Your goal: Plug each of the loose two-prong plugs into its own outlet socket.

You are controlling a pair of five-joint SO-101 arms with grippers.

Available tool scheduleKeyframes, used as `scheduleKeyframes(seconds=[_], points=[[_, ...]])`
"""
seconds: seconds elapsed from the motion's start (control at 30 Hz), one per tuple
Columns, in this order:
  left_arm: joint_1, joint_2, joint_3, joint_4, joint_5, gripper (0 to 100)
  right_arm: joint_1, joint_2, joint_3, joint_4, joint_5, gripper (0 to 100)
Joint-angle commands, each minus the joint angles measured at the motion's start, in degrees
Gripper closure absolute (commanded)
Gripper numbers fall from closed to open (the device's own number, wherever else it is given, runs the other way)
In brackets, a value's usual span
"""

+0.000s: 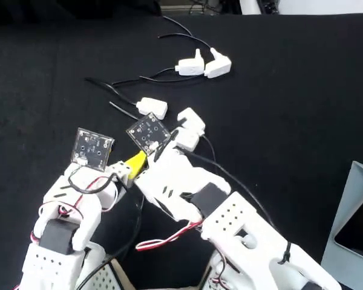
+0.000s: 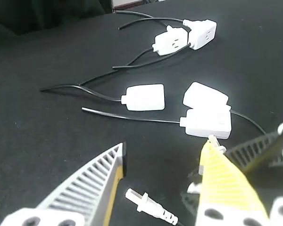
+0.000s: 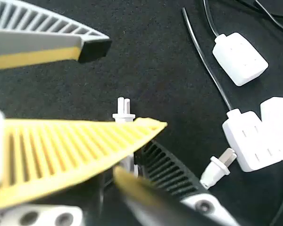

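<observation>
My left tool (image 2: 164,151) is released and spread wide over the near middle of the bench (image 2: 37,141). It is still well above a loose plug (image 2: 148,207) lying flat there, so I judge this to be the pick-up step. Next I need to clench on the plug's body, lift it and line its prongs up with the closest socket (image 2: 207,123) just beyond. My right tool (image 2: 252,148), beside that socket, grips another plug.
</observation>
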Motion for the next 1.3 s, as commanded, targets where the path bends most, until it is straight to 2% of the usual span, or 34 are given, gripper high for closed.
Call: scheduleKeyframes(seconds=[0.0,0.17,0.33,0.5,0.63,0.83,1.07,1.27], points=[[0.31,-0.09,-3.38,0.44,-1.14,74,2.90,-1.36,-0.48,-0.62,0.26,98.7],[-6.11,0.00,-3.38,0.09,-0.97,74,5.36,-1.45,0.31,-0.62,0.18,98.7],[-13.23,0.70,-3.30,0.00,-0.97,74,12.75,-1.71,-0.48,-0.70,0.26,98.7],[-13.41,5.27,-6.20,0.18,-1.14,74,20.75,-1.71,-2.07,-0.70,0.09,98.7],[-13.32,19.34,-14.90,0.44,-2.20,73,25.49,-1.45,-2.33,-0.97,0.09,98.7],[-12.09,43.25,-29.49,0.44,-12.84,66,27.96,-1.45,-2.33,-1.14,0.00,98.7],[-12.09,65.49,-47.52,-0.09,-34.02,66,28.84,-1.36,-1.98,-1.14,0.00,98.7],[-11.38,82.29,-62.90,-0.09,-45.19,66,28.84,-1.36,-1.89,-1.14,0.00,98.7]])
